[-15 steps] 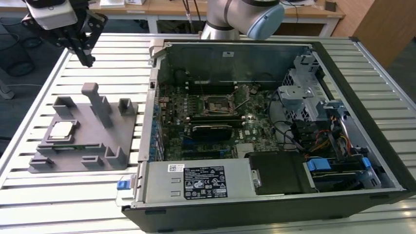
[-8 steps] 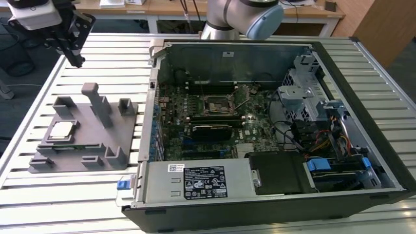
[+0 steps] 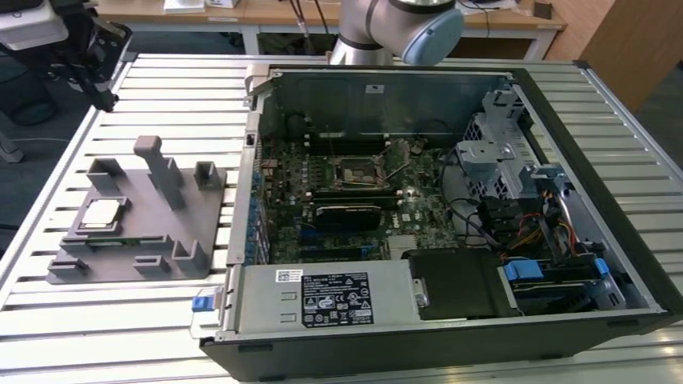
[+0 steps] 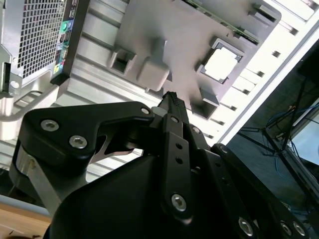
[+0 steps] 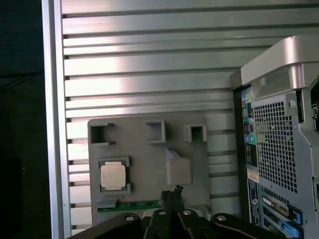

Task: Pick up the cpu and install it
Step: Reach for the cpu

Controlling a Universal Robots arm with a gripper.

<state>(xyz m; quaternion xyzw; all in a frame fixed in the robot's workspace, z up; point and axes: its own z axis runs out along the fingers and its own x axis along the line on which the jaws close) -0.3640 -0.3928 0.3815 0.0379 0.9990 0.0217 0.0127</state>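
One cpu (image 3: pixel 104 212) sat in the grey holder (image 3: pixel 139 232) on the desk (image 3: pixel 160 96), exterior view. Second wrist view: pincer (image 4: pixel 172 95), clenched and empty, hovered over the holder, apart from the cpu. First wrist view: same offset; centring squarely above the cpu was advisable.

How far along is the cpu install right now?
Nothing looks done yet: the cpu sits in its grey holder beside the open computer case. The end effector hangs above the holder, shut and empty. Both the pickup and the install remain.
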